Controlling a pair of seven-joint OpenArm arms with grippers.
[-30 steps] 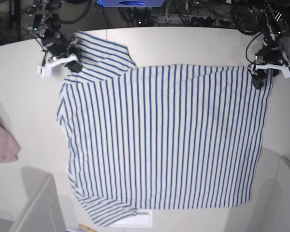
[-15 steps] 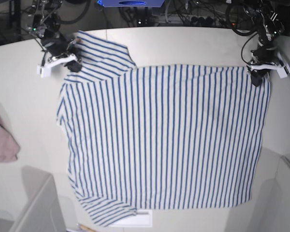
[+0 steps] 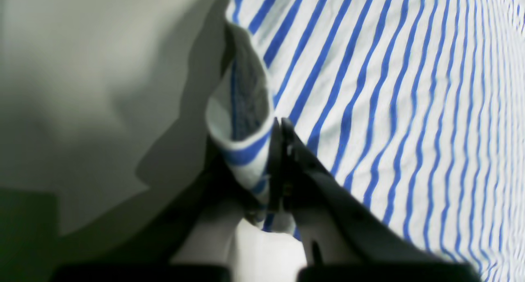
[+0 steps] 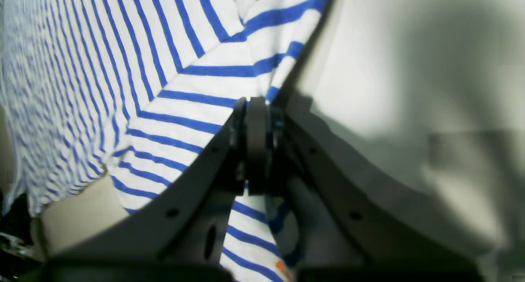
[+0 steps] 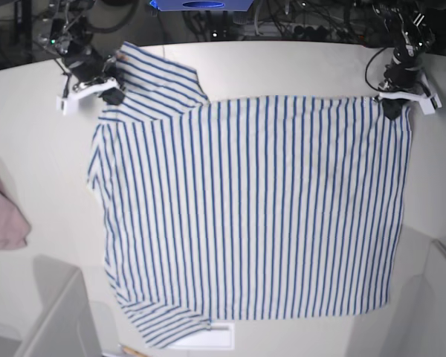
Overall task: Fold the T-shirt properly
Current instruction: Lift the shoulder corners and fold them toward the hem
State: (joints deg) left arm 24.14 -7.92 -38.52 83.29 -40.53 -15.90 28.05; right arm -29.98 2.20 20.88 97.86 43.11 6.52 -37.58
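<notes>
Currently T-shirt (image 5: 253,216) spread flat across table (image 5: 282,67), striped face up. Left gripper (image 5: 393,108) at 1 o'clock, jaws clamped on hem corner. Right gripper (image 5: 110,91) at 11 o'clock, jaws pinched on sleeve edge. Pink cloth (image 5: 4,216) at 9 o'clock, well apart.

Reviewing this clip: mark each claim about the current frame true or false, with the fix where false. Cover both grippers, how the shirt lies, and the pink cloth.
1. The left gripper is shut on an edge of the T-shirt. True.
2. The right gripper hangs open above the table. False: it is shut on the shirt's sleeve.
3. The T-shirt is already folded in half. False: it lies spread out flat, unfolded.
4. The pink cloth lies apart from the T-shirt, near the base view's left edge. True.
5. Both grippers hold the shirt's edge nearest the base camera. False: both grip the far edge.
</notes>
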